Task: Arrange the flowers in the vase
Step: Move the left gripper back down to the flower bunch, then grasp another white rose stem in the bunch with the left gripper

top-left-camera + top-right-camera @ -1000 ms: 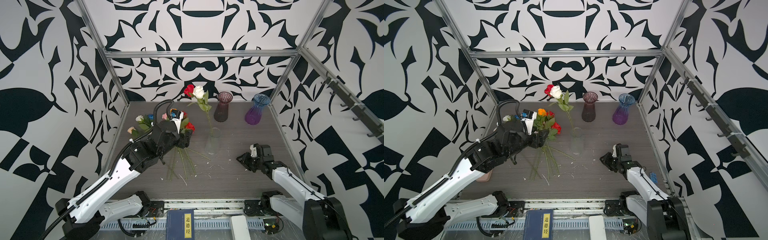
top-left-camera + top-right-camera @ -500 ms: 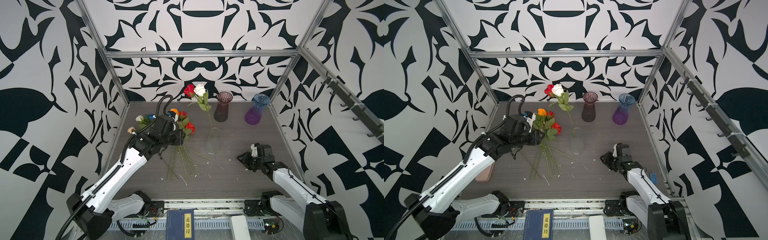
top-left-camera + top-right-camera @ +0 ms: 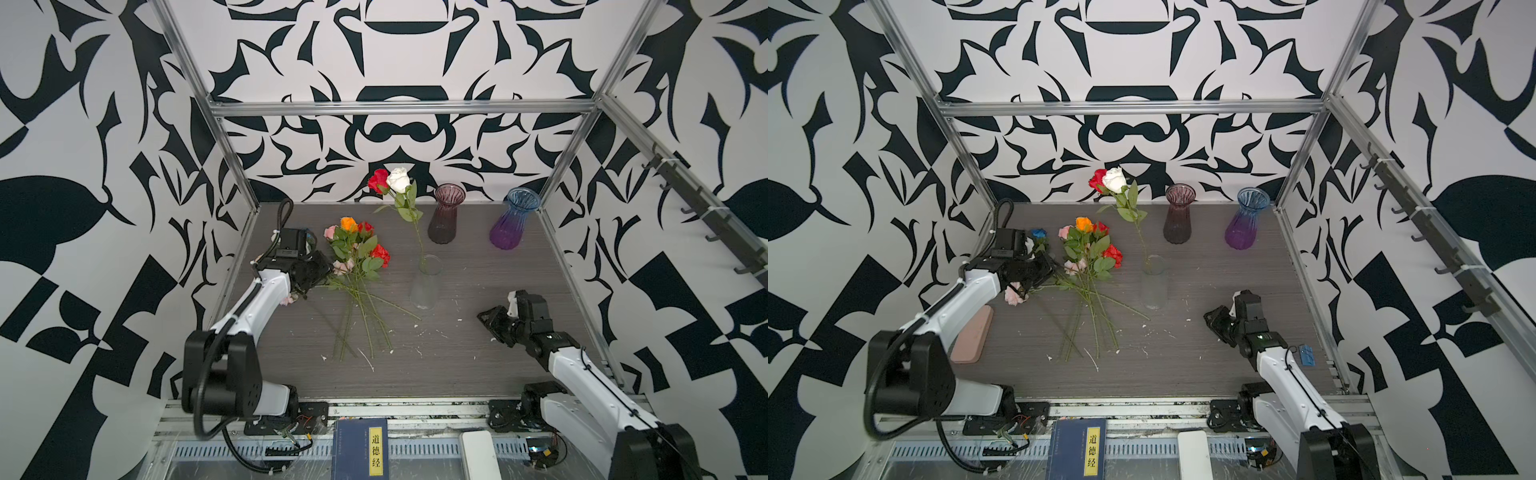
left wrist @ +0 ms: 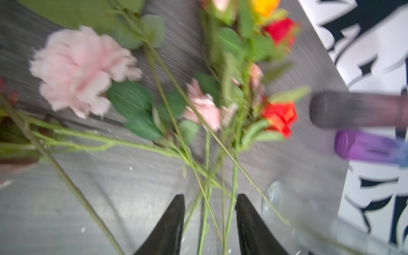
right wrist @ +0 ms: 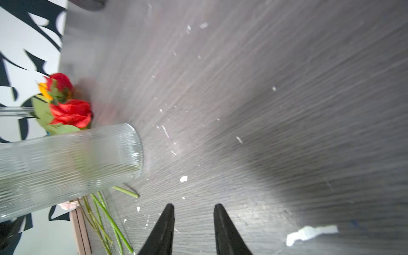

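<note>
Left pincer (image 3: pixel 311 277) at the loose flowers (image 3: pixel 358 266), right pincer (image 3: pixel 489 319) empty.
In the left wrist view the left pincer (image 4: pixel 209 198) is moderately wide and grips nothing; thin green stems on the counter (image 3: pixel 478 374) run past the gap just ahead of it, and a frilly pink bloom (image 4: pixel 79 70) lies to one side. The clear vase (image 3: pixel 424 286), with a red rose and a white rose (image 3: pixel 398 179) inside, stands between both pincers, beyond the pile from the left one. The right pincer (image 5: pixel 193 206) is narrowly open over bare counter, the vase near it.
</note>
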